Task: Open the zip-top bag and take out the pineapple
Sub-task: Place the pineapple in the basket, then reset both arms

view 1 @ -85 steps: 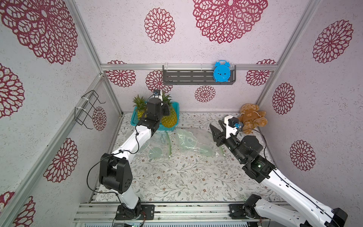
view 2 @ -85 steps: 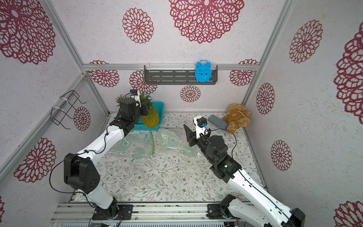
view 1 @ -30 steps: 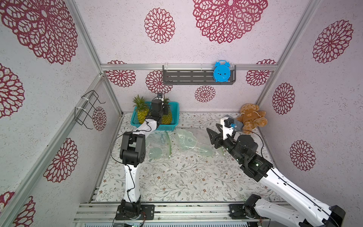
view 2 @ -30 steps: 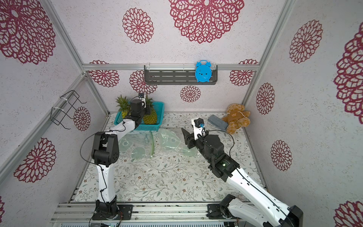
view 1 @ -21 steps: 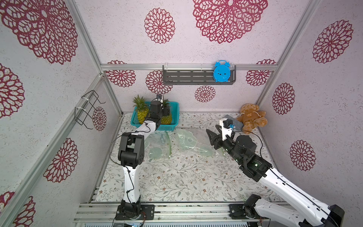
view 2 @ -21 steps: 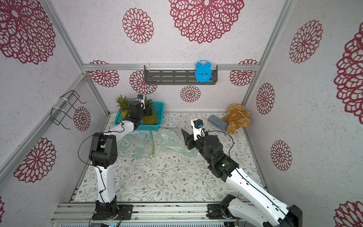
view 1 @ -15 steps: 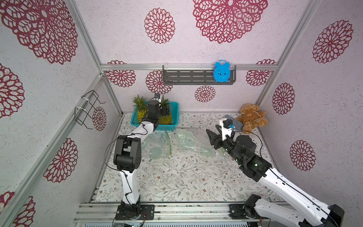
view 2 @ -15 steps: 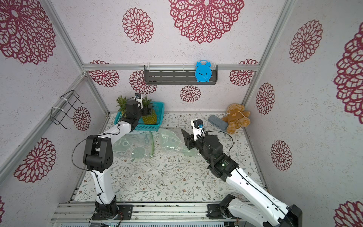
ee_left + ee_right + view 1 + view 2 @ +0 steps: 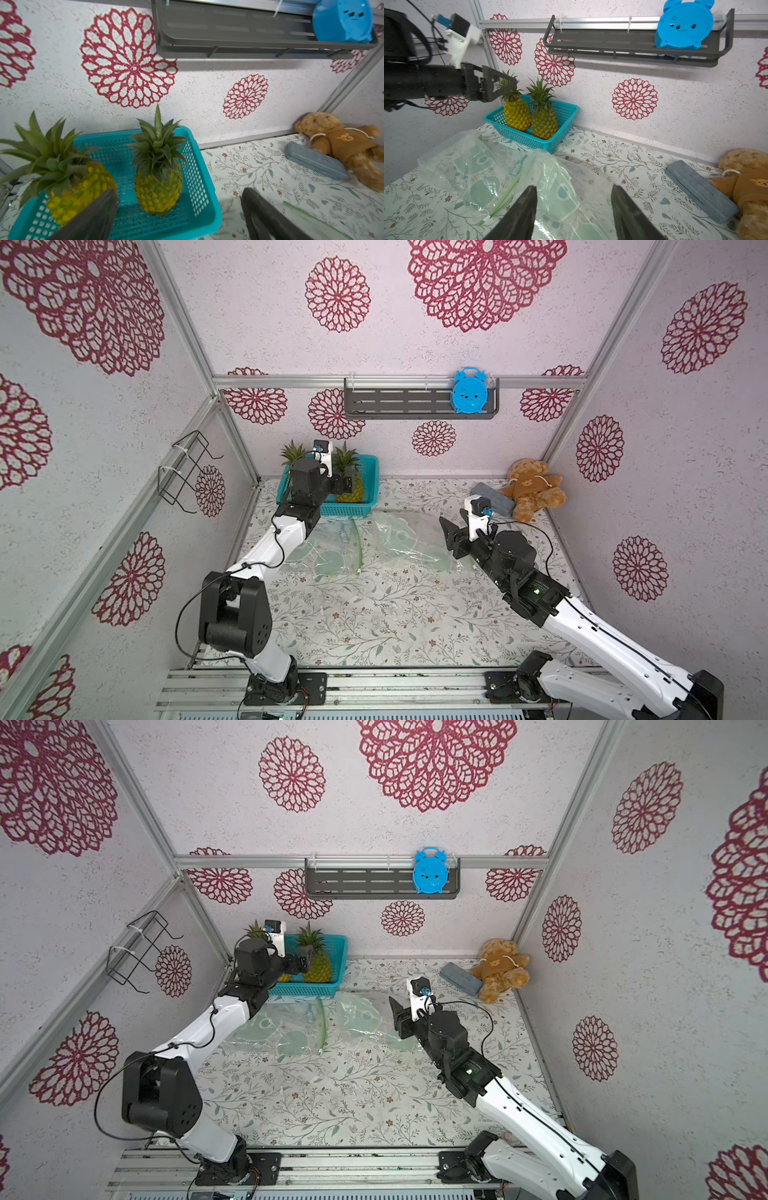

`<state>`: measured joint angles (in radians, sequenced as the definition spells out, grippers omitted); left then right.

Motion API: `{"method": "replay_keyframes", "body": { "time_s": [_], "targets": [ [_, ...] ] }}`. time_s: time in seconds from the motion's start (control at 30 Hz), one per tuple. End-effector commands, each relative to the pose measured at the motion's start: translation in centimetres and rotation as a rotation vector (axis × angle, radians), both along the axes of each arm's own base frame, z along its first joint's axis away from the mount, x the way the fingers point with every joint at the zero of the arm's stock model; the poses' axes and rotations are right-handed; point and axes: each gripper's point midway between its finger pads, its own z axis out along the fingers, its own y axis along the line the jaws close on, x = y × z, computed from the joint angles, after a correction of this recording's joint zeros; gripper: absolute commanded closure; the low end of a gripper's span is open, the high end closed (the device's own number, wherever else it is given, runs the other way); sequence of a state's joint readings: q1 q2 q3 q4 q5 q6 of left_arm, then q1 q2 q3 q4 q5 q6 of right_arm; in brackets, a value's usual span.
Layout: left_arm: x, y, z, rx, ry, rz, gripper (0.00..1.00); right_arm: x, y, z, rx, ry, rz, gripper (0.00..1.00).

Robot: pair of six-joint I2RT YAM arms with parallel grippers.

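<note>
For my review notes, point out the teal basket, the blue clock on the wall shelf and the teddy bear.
teal basket (image 9: 353, 509), in a top view, on its front wall.
blue clock (image 9: 469, 391), in a top view, middle of its round body.
teddy bear (image 9: 533, 486), in a top view, on its brown shirt.

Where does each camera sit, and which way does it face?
Top views: high at the front, looking down at the table; left gripper and right gripper both show.
Left wrist: behind its open jaws, facing the basket with two pineapples.
Right wrist: behind its jaws above the bags, facing the back wall; left gripper visible.
Shared: both wrist views catch basket, shelf, clock, bear.
</note>
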<state>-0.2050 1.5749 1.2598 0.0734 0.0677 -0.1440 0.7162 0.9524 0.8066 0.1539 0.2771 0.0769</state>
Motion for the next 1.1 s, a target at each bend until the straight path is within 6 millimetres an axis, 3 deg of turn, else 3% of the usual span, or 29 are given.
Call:
{"method": "replay_keyframes", "body": {
  "time_s": [0.0, 0.3, 0.57, 0.73, 0.93, 1.07],
  "targets": [
    [-3.5, -0.2, -0.5, -0.030, 0.078, -0.043, 0.03, 0.2, -1.8, 2.0, 0.041, -0.072, -0.082, 0.39],
    [-11.5, 3.5, -2.3, -0.011, 0.153, 0.076, 0.03, 0.8, -5.4, -0.9, 0.020, -0.081, -0.250, 0.38],
    [-15.5, 7.0, -4.8, -0.003, 0.211, 0.243, 0.03, 0.8, -9.3, -3.7, 0.029, -0.074, -0.416, 0.38],
    [-16.3, 10.7, -6.5, 0.056, 0.205, 0.440, 0.03, 1.1, -12.1, -5.6, -0.008, -0.059, -0.526, 0.38],
    [-15.1, 14.8, -8.5, 0.152, 0.228, 0.644, 0.03, 1.5, -15.9, -7.8, -0.025, -0.048, -0.662, 0.37],
    [-13.7, 16.1, -9.7, 0.194, 0.200, 0.681, 0.03, 1.8, -18.1, -9.4, -0.034, -0.028, -0.724, 0.37]
  ]
}}
